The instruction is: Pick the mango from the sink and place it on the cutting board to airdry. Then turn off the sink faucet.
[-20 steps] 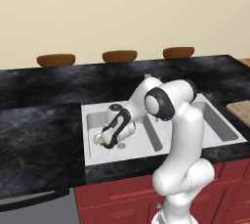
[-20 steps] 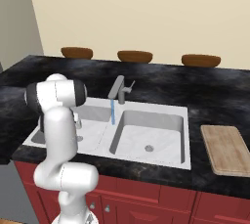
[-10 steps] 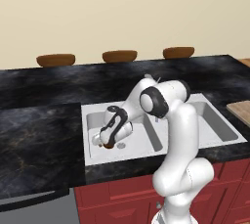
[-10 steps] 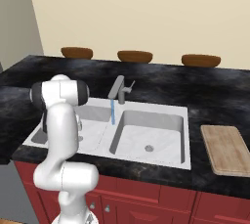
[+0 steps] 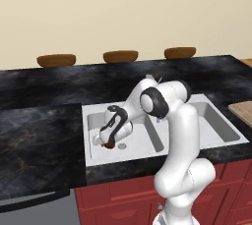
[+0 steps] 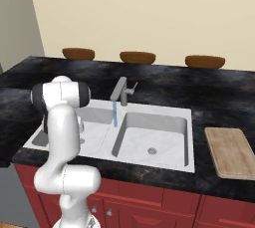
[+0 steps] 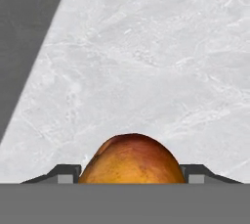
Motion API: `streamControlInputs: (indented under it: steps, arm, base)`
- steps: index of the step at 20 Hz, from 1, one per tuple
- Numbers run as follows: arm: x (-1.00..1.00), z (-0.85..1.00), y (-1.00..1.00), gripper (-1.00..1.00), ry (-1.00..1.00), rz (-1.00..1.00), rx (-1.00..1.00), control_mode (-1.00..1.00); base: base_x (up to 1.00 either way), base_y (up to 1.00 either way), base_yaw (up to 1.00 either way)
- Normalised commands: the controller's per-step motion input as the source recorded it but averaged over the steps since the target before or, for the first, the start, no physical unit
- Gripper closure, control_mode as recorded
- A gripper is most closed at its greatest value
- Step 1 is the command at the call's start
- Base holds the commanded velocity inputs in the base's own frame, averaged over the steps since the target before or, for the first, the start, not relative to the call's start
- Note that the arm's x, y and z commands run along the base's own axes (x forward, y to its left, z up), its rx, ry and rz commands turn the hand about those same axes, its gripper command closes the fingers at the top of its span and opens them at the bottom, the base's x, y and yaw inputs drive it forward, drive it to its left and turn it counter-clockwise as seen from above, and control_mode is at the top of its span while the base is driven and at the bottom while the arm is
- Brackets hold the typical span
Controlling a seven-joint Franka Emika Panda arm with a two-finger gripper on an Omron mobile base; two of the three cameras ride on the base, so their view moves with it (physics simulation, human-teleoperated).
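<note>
down in sink [image 5: 197, 140] left basin, mango [image 7: 132, 162] between claw [image 5: 108, 145] fingers.

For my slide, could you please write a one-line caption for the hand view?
The mango sits between the two fingertips of the gripper, above the pale marbled floor of the sink.

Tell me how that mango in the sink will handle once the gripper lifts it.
The mango looks rounded and smooth, so it may slip or rotate between the finger pads. Water runs from the faucet, so its skin is probably wet. It would likely roll on the flat cutting board.
</note>
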Motion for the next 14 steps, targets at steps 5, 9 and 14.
streamControlInputs:
  steps: [5,9,14]
  arm:
    - [-0.10,0.53,-0.03,1.00,-0.01,-0.05,0.00,-1.00]
    - [-0.14,0.74,-0.25,1.00,0.00,-0.05,0.02,-1.00]
    - [-0.14,0.75,-0.42,1.00,0.00,-0.05,0.01,-1.00]
  base:
    - [0.00,0.00,0.00]
    - [0.00,0.00,0.00]
    - [0.00,0.00,0.00]
